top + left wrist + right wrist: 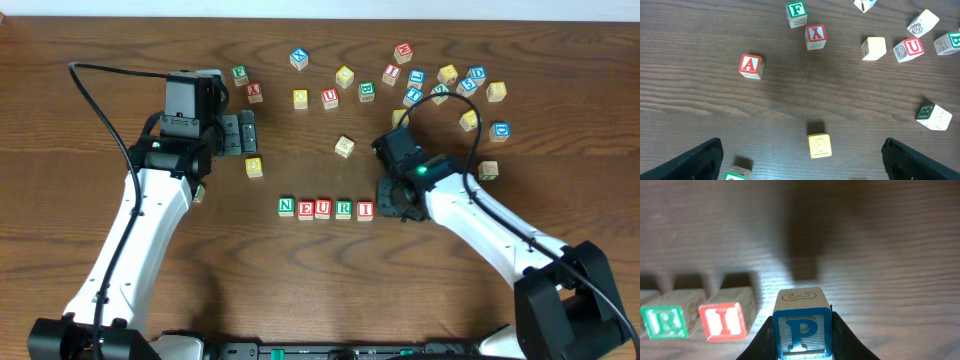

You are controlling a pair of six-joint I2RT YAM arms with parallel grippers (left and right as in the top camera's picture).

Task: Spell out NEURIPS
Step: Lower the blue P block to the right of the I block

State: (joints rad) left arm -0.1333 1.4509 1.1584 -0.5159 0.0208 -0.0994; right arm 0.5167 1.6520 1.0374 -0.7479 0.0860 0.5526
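Blocks N (286,206), E (305,209), U (323,209), R (343,209) and I (365,210) stand in a row on the wooden table. My right gripper (392,198) is just right of the I, shut on a blue P block (802,332). The right wrist view shows the P beside the red I (723,321) and green R (667,321), a small gap apart. My left gripper (245,133) is open and empty above a yellow block (819,145).
Several loose letter blocks lie scattered at the back right (447,75). A red A (750,66), a red Y (815,36) and a green F (796,12) lie ahead of the left gripper. One tan block (344,147) sits alone behind the row.
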